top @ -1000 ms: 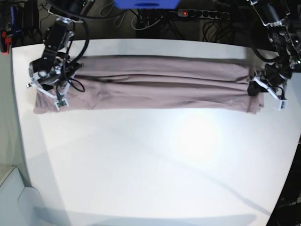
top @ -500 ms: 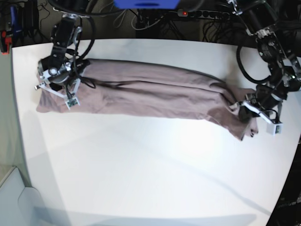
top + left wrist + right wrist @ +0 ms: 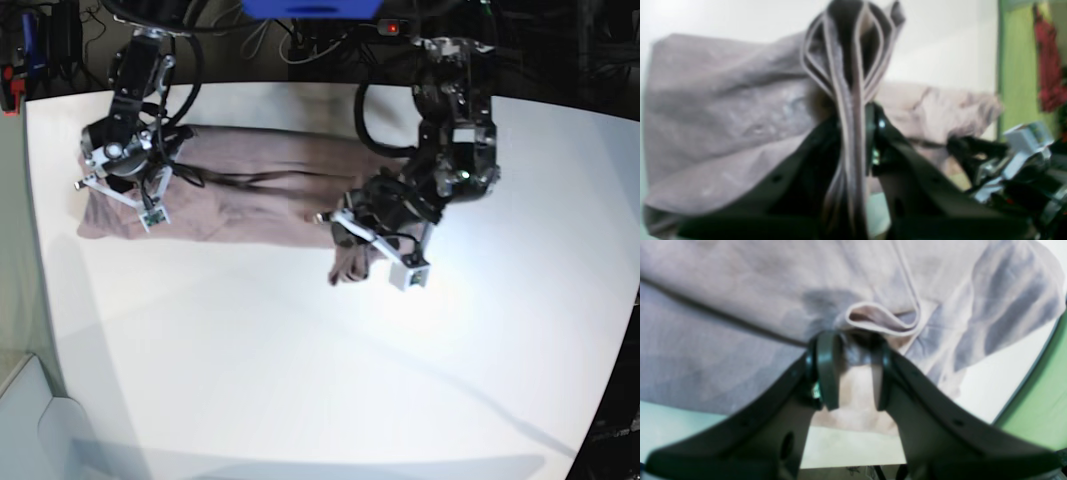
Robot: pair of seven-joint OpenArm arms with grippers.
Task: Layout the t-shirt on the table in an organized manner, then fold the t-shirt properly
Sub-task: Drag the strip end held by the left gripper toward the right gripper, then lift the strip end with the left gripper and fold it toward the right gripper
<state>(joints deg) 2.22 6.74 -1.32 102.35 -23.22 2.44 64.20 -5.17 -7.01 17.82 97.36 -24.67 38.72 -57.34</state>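
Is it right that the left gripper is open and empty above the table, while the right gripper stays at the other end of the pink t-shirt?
Not quite. The left gripper is not open and empty: the left wrist view shows its jaws shut on a bunched stack of t-shirt layers. The rest holds: it is above the table, and the right gripper is at the other end.

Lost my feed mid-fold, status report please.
Left end effector shut on the t-shirt, end lifted toward the middle. Right end effector stays at the other end, above the table. Nothing in the way.
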